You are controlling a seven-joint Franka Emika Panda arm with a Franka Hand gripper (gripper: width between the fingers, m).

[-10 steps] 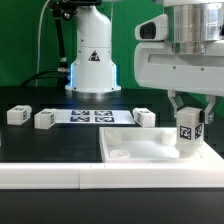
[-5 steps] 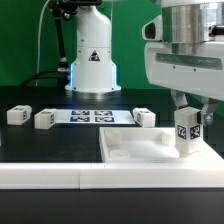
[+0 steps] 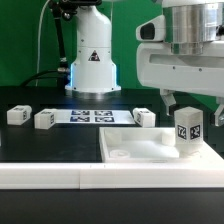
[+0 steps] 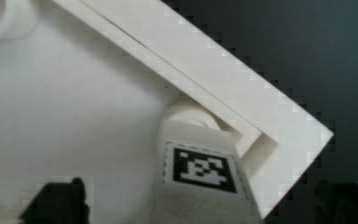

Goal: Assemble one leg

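Smooth white plastic leg (image 3: pixel 187 129), a tagged block, upright on the rimmed panel (image 3: pixel 130 150).
I see the gripper (image 3: pixel 190 112) jaws apart.

The leg (image 3: pixel 187 128) is smooth, matt white plastic with a printed black-and-white tag. The square panel (image 3: pixel 150 146) is the same white plastic, faintly glossy. The desk (image 3: pixel 40 142) is matt black. The arm casing (image 3: pixel 180 62) is glossy white plastic.

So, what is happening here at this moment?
The arm's pincer hangs open over one leg, not touching it. That leg stands upright in a corner of the large flat white part. Three other legs lie loose on the dark table, near the marker board.
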